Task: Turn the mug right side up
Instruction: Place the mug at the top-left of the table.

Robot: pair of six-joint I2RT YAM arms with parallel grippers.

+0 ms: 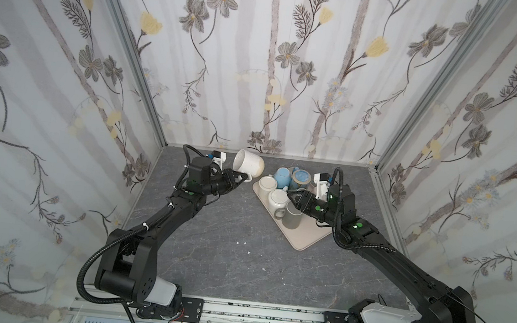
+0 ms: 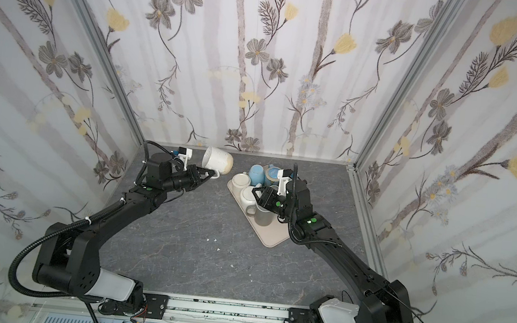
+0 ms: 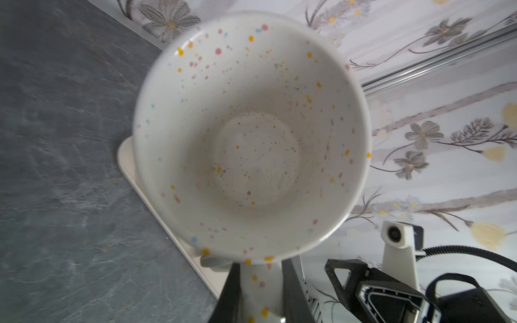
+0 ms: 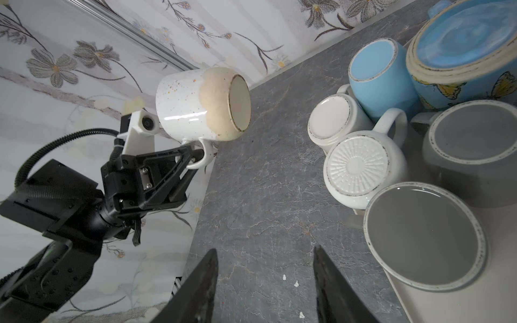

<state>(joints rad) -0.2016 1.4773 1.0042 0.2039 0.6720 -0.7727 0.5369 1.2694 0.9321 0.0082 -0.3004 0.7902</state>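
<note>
Right wrist view gives us the speckled white mug (image 4: 193, 103) lying on its side in the air, above the grey surface (image 4: 251, 181) near the back wall and apart from the tray (image 1: 303, 239) of upturned mugs. Our left fingers (image 3: 292, 293) are clamped on its handle (image 4: 208, 159); our right fingers (image 4: 201, 285) stand apart, holding nothing. We judge the mug to be rigid glazed ceramic, slick and heavy when held by the handle alone, so it may swivel. The handle is the sound hold, and a drop would chip it.
</note>
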